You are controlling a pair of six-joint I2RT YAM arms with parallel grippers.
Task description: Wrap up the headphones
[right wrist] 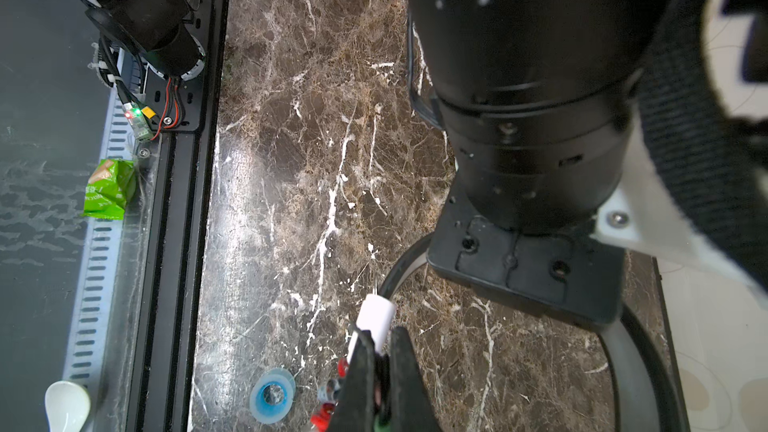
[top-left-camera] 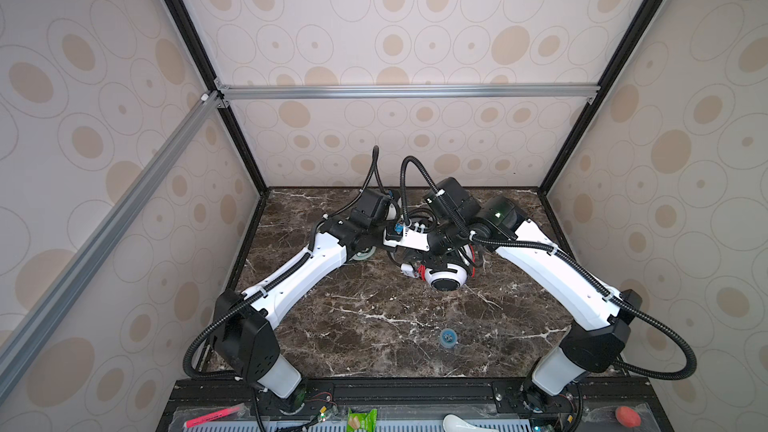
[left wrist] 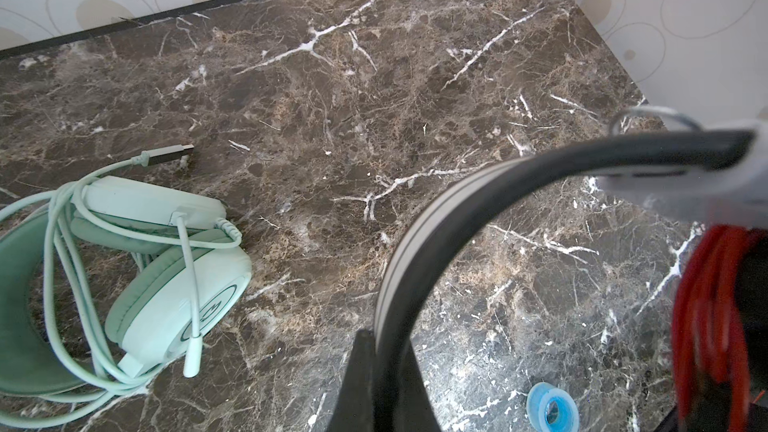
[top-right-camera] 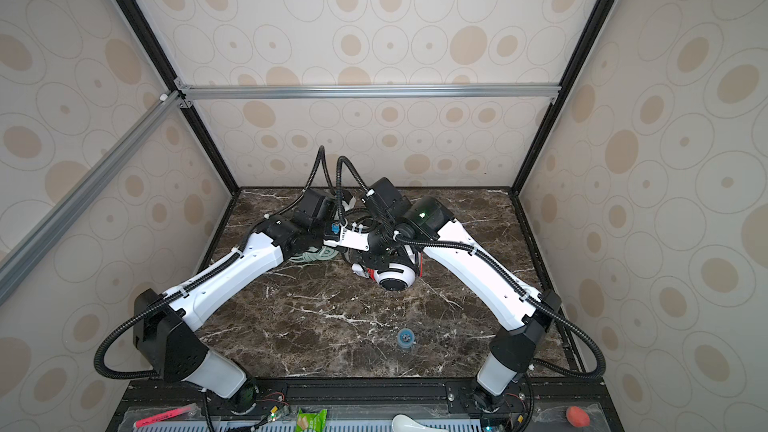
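Headsets show in both top views. I see the white-and-black headset (top-left-camera: 446,278) near the middle of the counter (top-left-camera: 374,326), a little toward its right edge, with my left arm (top-left-camera: 291,280) and right arm (top-left-camera: 552,280) meeting over it. The mint headset (top-right-camera: 316,255) lies just left of it, mostly hidden under the left arm. A blue ring (top-left-camera: 448,337) lies apart, toward the front edge. I cannot tell either jaw state from up here.

From the left wrist camera, my left gripper (left wrist: 386,344) has its jaws pressed onto the black headband (left wrist: 540,157) of the white-and-black headset, and a blurred bundle of red cord (left wrist: 706,317) hangs close by. The mint headset rests on the counter well apart, its cord looped loosely over the earcups, its plug (left wrist: 170,154) sticking out beside it.

From the right wrist camera, my right gripper (right wrist: 382,344) pinches something thin, most likely the cord, with red cord strands just beside the fingers. Beyond the front edge lie a green packet (right wrist: 110,189) and a white spoon (right wrist: 66,405).
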